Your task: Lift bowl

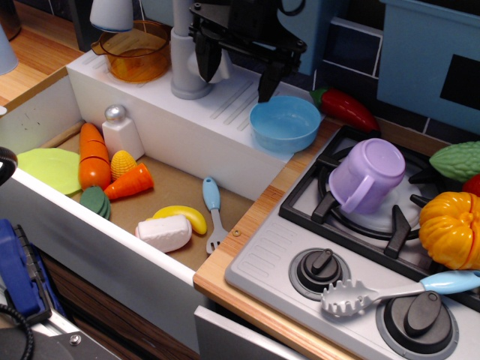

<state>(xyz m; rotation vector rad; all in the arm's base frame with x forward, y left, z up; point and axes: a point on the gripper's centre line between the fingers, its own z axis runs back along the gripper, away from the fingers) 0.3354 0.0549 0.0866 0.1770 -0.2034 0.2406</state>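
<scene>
Bench (247, 289) of pale wood running from lower centre up past a grey toy stove (360, 247) on the right and a recessed sink basin (169, 191) on the left. White drainboard ledge (161, 112) along the back of the basin, carrying a grey faucet post (184, 52), a transparent orange pot (136, 51) at its far end and the light-blue bowl (286, 124) at its near right end, upright and empty, resting on the ledge corner just beside the stove. Black end effector (238, 75) hanging above the ledge between faucet post and bowl, fingers spread apart, nothing between them; right fingertip (265, 90) just above and behind the bowl's far rim, contact not discernible. On the stove: lilac mug (370, 174) lying tilted on the burner grate, orange-yellow toy pumpkin (451, 229) at the right edge, green bumpy vegetable (457, 159) behind it, pasta server (390, 291) with a light-blue handle laid across the knobs. Red chilli pepper (346, 107) behind the bowl, near the stove's back corner. In the basin: lime-green plate (51, 166), sliced carrot (94, 156), orange carrot tip (130, 182), white salt shaker (122, 131), yellow corn piece (122, 163), banana (183, 217), white block-like toy (163, 233), small fork (213, 214) with a blue handle.
</scene>
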